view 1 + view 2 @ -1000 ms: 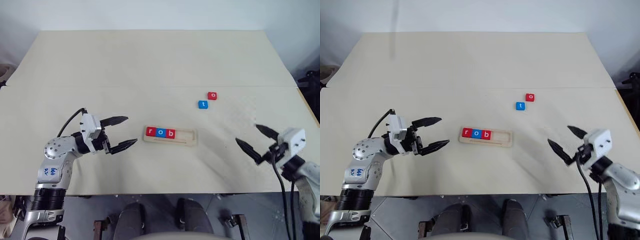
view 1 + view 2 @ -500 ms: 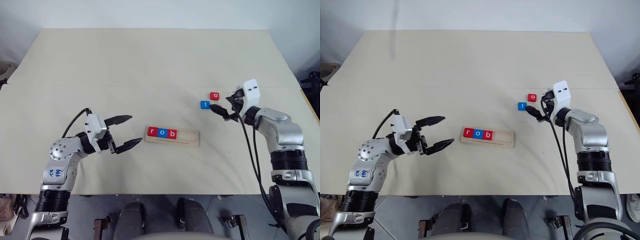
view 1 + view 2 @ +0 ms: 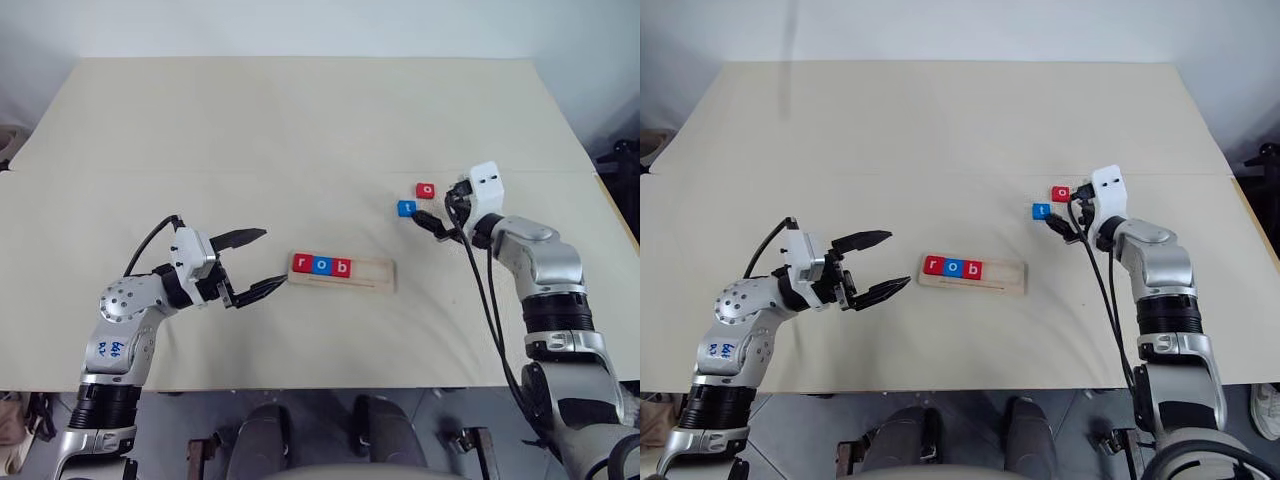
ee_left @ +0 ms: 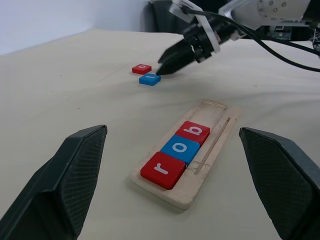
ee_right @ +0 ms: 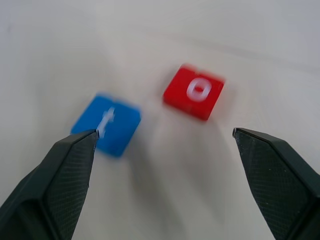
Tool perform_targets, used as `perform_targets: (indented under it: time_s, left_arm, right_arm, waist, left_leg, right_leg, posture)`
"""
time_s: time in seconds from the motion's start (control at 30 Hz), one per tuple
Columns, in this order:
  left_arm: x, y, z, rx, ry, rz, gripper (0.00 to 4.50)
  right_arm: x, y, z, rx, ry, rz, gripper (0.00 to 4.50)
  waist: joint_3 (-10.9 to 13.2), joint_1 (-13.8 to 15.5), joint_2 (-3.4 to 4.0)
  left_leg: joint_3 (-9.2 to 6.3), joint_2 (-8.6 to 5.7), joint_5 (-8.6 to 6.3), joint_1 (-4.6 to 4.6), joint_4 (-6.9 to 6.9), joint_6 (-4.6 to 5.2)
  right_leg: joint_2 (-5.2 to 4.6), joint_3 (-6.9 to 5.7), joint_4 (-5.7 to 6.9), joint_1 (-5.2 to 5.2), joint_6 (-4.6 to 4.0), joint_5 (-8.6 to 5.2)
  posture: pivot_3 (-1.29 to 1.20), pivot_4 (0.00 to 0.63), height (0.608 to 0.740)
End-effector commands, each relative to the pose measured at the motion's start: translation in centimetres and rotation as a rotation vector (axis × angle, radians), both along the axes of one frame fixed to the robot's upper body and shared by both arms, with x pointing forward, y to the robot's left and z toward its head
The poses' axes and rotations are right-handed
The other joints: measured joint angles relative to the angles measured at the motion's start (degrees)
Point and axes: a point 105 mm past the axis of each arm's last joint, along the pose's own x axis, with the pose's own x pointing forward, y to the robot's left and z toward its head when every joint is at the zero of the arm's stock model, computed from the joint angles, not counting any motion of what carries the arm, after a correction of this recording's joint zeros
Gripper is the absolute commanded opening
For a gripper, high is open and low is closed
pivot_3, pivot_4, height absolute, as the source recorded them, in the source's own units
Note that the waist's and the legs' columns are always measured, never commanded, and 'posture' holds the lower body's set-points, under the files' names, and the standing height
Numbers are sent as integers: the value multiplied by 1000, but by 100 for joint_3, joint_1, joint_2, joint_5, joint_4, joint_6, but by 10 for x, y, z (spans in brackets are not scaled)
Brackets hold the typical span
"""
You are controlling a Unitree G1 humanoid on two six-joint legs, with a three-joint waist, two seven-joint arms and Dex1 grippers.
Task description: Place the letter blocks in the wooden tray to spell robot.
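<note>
Right pincer [image 3: 432, 206] moved fwd, now beside loose t [image 3: 406, 208], o [image 3: 426, 190].

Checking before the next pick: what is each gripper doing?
Left gripper: open, empty, beside the tray.
Right gripper: open, empty, over the loose o and t.

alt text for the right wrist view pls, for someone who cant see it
The right claw, open, hovers over a pale table with two loose letter tiles ahead of it: a blue t tile by one fingertip and a red o tile a little beyond, apart from it.
</note>
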Motion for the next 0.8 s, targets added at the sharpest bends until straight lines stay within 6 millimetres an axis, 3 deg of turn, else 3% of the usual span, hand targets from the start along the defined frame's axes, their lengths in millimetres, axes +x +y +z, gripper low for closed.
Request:
perform_targets:
  time_s: [0.03,0.23,0.47,0.57,0.8]
  left_arm:
    - [-3,0,8,1,-33,-3,4500]
    - [-3,-1,9,0,-39,3,4500]
    - [-4,0,11,-5,-49,19,4500]
    - [-5,1,10,-7,-50,28,4500]
    - [-6,2,10,-11,-47,36,4500]
  right_arm:
    - [14,-5,21,72,-36,-115,4493]
    - [34,-2,21,65,-27,-233,4493]
    - [43,13,12,61,11,-259,4493]
    - [42,18,7,48,31,-254,3922]
    - [40,19,8,31,37,-255,1559]
  waist:
    - [0,-41,0]
    - [0,-67,0]
    - [1,-79,1]
    - [1,-80,1]
    - [0,-80,2]
  left_leg:
    - [0,0,0,0,0,0]
    - [2,0,0,-1,-5,0]
    - [5,0,0,-2,-5,-1]
    - [5,0,1,-2,-6,-1]
    - [5,1,1,-2,-6,-1]
  right_leg:
    - [0,0,1,0,0,0]
    - [0,1,-3,-1,0,0]
    - [0,3,-3,-3,0,0]
    - [0,3,-3,-3,0,0]
    - [0,4,-3,-3,0,0]
  posture:
    - [0,150,740]
    - [0,150,740]
    - [0,150,740]
    - [0,150,740]
    - [0,150,740]
